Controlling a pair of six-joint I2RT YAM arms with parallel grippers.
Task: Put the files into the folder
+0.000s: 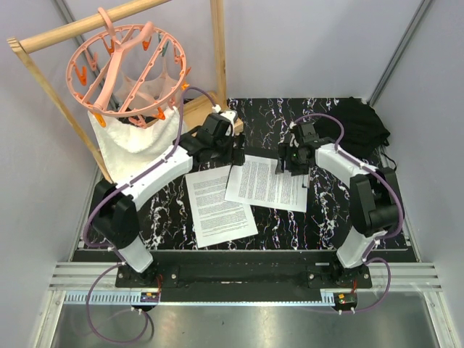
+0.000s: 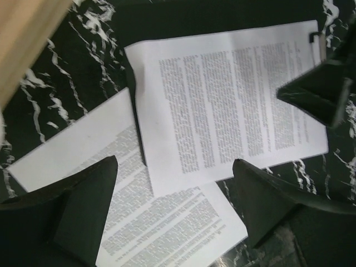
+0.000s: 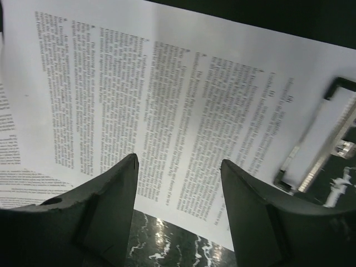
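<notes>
Two printed white sheets lie on the black marble table. One sheet (image 1: 267,183) lies on the flat black folder (image 3: 278,14), its end by the silver clip (image 3: 314,161). The other sheet (image 1: 217,206) lies to its left, partly under the first sheet's corner. In the left wrist view the folder (image 2: 211,14) shows as a plain black band past the upper sheet (image 2: 222,100), with the lower sheet (image 2: 156,222) in front. My left gripper (image 1: 230,156) (image 2: 175,167) is open and empty above both sheets. My right gripper (image 1: 284,165) (image 3: 179,161) is open and empty over the folder sheet's edge.
A lumpy black fabric bundle (image 1: 366,123) sits at the back right. A pink clip hanger (image 1: 130,65) with a white cloth (image 1: 134,141) hangs from a wooden frame (image 1: 217,43) at the back left. Grey walls close in both sides.
</notes>
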